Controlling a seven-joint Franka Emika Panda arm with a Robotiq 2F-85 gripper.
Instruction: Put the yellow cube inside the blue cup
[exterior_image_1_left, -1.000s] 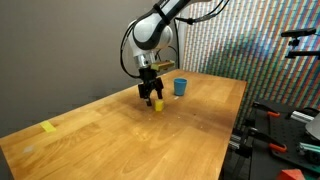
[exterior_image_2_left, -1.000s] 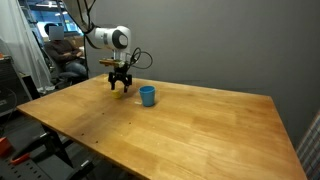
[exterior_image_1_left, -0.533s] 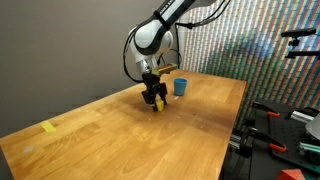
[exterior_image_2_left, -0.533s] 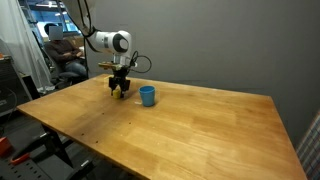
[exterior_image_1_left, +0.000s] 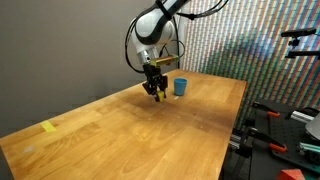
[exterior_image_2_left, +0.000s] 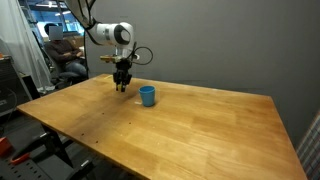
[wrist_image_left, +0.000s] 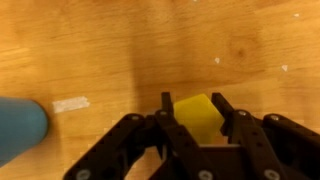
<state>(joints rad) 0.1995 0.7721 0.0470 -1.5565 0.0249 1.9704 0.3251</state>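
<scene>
On the left of the light wooden table (exterior_image_1_left: 120, 130) lies a flat yellow tape patch (exterior_image_1_left: 49, 127); it plays no part in the procedure. Moving right, the black two-finger gripper (exterior_image_1_left: 155, 92) hangs above the table surface, pointed down. In the wrist view the gripper (wrist_image_left: 192, 105) is closed to a narrow gap, with the small bright yellow cube (wrist_image_left: 197, 120) clamped between its fingers (wrist_image_left: 166, 108); bare wood shows beneath the cube. Further right in this exterior view stands the small round blue plastic cup (exterior_image_1_left: 181, 87), upright, near the gripper but not under it. In the wrist view the cup (wrist_image_left: 20, 128) appears at the left edge, well clear of the cube. Status: grasp looks complete. Remaining, by my judgement: lift the cube, carry it sideways over the cup rim, lower, and release. Compared with half a second ago, the gripper has closed on the cube but has barely moved. The cup itself has not moved. A seated person (exterior_image_2_left: 60, 50) is visible in the background.
</scene>
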